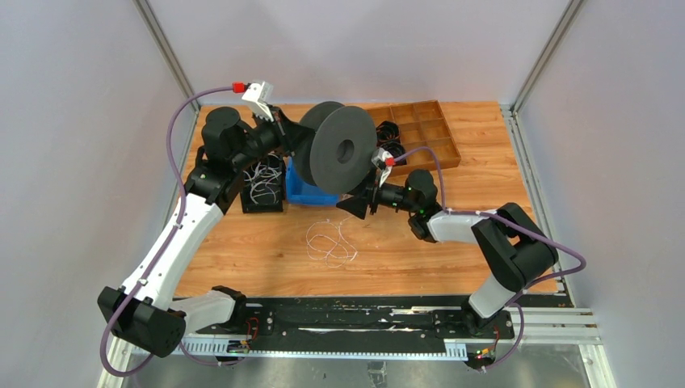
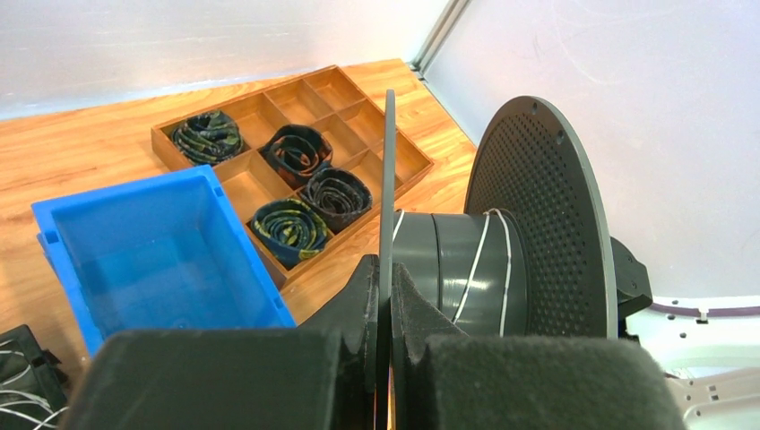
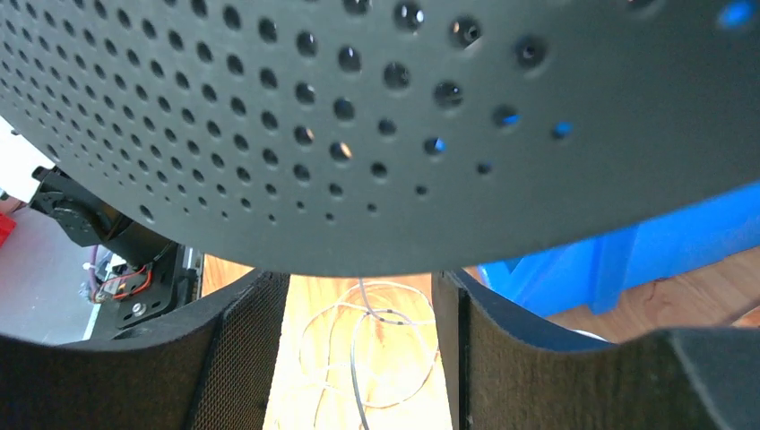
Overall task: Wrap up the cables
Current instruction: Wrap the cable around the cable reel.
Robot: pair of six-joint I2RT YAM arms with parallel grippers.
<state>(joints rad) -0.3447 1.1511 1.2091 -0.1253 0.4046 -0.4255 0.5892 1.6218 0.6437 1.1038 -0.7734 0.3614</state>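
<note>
Several loops of thin whitish cables (image 1: pixel 329 242) lay loose on the wooden table (image 1: pixel 242 259). A few turns also crossed the hub of a dark grey spool (image 1: pixel 343 149) held up above the table. The left end effector (image 2: pixel 384 287) was clamped on the thin edge of the spool's near flange, its fingers pressed tight against it. The right end effector (image 3: pixel 358 305) sat just under the perforated far flange, fingers apart, with nothing gripped between them. A blue bin (image 1: pixel 311 194) stood by the spool, beside a black box (image 1: pixel 262 206) holding more wire.
</note>
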